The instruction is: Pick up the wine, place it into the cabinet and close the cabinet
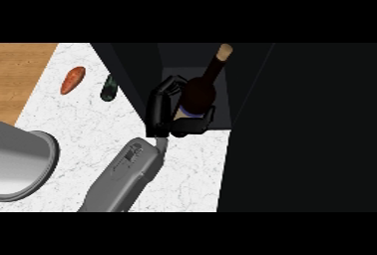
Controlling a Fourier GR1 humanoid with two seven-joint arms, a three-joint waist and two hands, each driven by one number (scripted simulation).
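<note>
Grey forearm (121,179), hand (163,107) round wine (200,87) inside cabinet (294,124).

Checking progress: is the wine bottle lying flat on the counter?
No: the robot hand holds the wine bottle up, inside the open cabinet.

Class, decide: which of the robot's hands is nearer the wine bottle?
Left. The left hand is curled round the wine bottle at the cabinet opening. The right hand is out of view.

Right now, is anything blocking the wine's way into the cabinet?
Nothing visible. The hand holds the wine at the cabinet opening, door open; the shelf behind the bottle looks bare.
</note>
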